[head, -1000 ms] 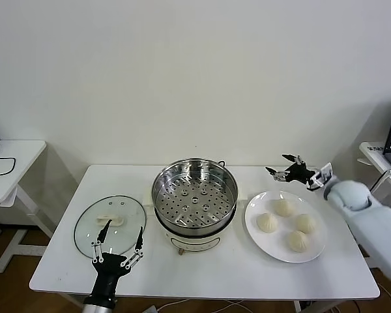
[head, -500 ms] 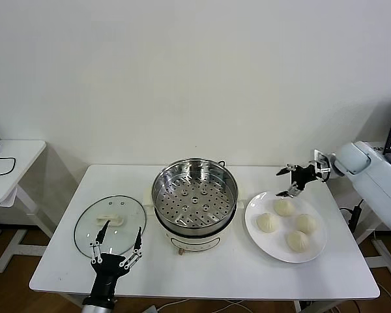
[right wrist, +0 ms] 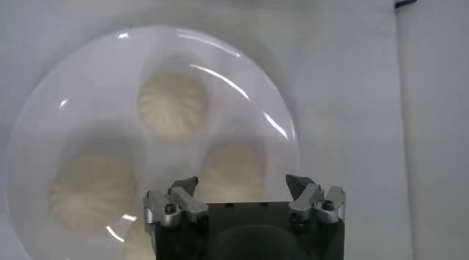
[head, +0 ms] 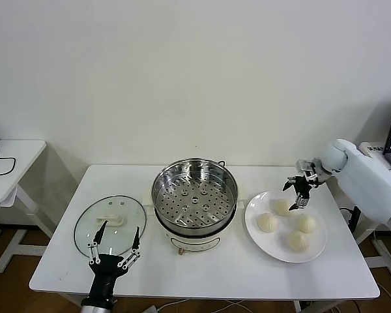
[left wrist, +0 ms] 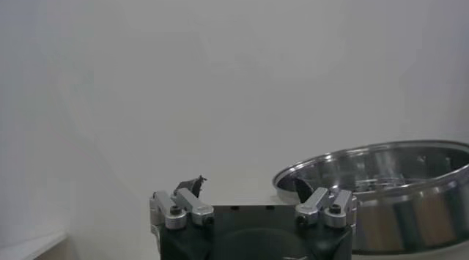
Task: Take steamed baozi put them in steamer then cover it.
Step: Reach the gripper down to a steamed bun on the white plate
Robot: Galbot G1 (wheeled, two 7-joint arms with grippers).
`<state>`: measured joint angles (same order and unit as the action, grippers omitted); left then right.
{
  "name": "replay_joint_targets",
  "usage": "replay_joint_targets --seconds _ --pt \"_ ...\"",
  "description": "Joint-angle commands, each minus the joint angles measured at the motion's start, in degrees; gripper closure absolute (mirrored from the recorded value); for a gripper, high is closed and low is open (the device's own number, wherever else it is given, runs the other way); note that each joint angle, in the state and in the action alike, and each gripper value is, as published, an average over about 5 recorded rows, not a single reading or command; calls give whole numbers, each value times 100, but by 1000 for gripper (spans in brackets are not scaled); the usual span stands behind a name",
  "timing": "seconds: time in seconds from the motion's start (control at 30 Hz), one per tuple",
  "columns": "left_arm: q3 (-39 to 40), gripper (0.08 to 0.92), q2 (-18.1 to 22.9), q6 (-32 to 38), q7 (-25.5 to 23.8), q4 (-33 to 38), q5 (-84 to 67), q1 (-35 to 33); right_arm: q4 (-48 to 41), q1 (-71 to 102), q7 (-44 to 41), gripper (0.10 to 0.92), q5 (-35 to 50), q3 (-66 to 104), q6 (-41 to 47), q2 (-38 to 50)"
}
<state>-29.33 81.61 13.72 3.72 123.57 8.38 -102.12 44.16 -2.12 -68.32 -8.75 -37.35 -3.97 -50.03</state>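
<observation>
White tabletop (head: 202, 274), centre of the head view, against a plain pale wall; all stock listed from my remote station.

Item 1, steamed baozi (head: 281, 207): four pleated buns on a white plate (head: 257, 231) at right of centre. None is in the pot yet, by my reading.

Item 2, right gripper (head: 298, 193): poised just above the upper-right bun, jaws spread wide, holding nothing. The right wrist view looks straight down on the steamed baozi (right wrist: 174, 105). For a clean pick I judge the jaws should drop straight down, straddle one bun at its widest part, and close gently, since the dough looks soft and would dent. I would keep clear of the neighbouring buns, which sit near one another.

Item 3, steamer (head: 194, 195): steel pot, perforated tray bare, mid-frame, just left of the plate.

Item 4, cover (head: 110, 225): glass lid lying flat at lower left, handle up.

Item 5, left gripper (head: 115, 242): parked at the lid's near edge, fingers wide apart, empty.

Item 6, surroundings: small white side table (head: 13, 163) at far left carrying a black cable; part of a screen at far right edge.
</observation>
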Motion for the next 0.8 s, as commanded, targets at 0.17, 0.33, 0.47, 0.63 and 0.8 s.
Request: replay_joint_targets --seconds 0.17,0.33,0.47,0.63,0.8 --pt "-24 177 -3 -9 13 -26 -6 32 -265 184 292 203 -382 -68 -103 -232" --pt "-47 177 -7 -6 17 -30 -9 32 -302 265 351 203 -429 -18 -126 -277" --pt "-64 177 -8 -6 22 -31 -12 44 -325 292 411 205 -450 -5 -141 -301" --pt "-79 177 -6 -13 31 -29 -17 66 -324 309 466 265 -444 -4 -148 -316" --pt "-92 177 -10 -19 36 -21 -21 75 -201 266 470 332 -418 -37 -165 -258"
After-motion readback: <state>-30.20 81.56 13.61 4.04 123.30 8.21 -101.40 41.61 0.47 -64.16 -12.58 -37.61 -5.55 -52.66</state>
